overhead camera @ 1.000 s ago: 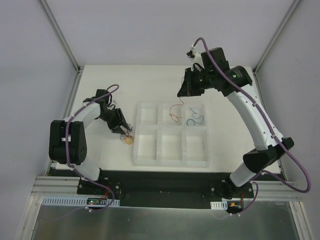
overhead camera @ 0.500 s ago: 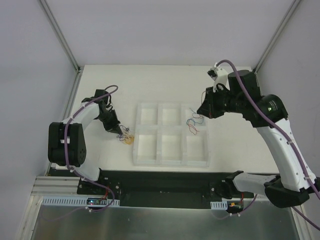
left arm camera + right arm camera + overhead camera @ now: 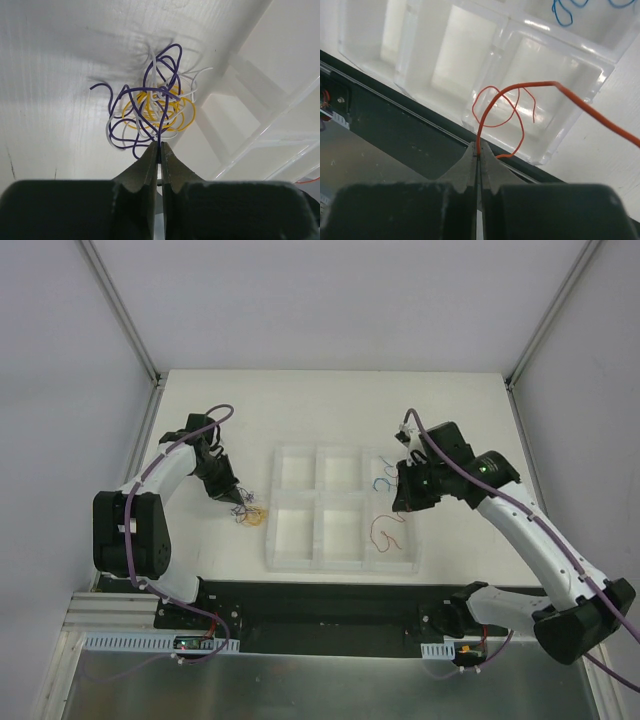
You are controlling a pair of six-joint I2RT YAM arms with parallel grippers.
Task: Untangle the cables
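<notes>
The tray (image 3: pixel 341 566) is shiny, see-through plastic with six square boxes. It sits on a flat white table (image 3: pixel 300 410). Just left of the tray lies the tangle (image 3: pixel 252 515) (image 3: pixel 155 112): thin curly wires, purple, white and yellow, looped into a little ball. The left gripper (image 3: pixel 243 502) (image 3: pixel 160 146) has its dark fingers squeezed together on a purple wire at the tangle's edge. The right gripper (image 3: pixel 398 505) (image 3: pixel 479 146) pinches a thin red wire (image 3: pixel 385 530) (image 3: pixel 495 107). Its loops are over the tray's near right box. A curly blue wire (image 3: pixel 385 480) (image 3: pixel 564 15) lies in the far right box. From above, the tangle is tiny and its colours blur. The right wrist view cuts off the blue wire at the top.
</notes>
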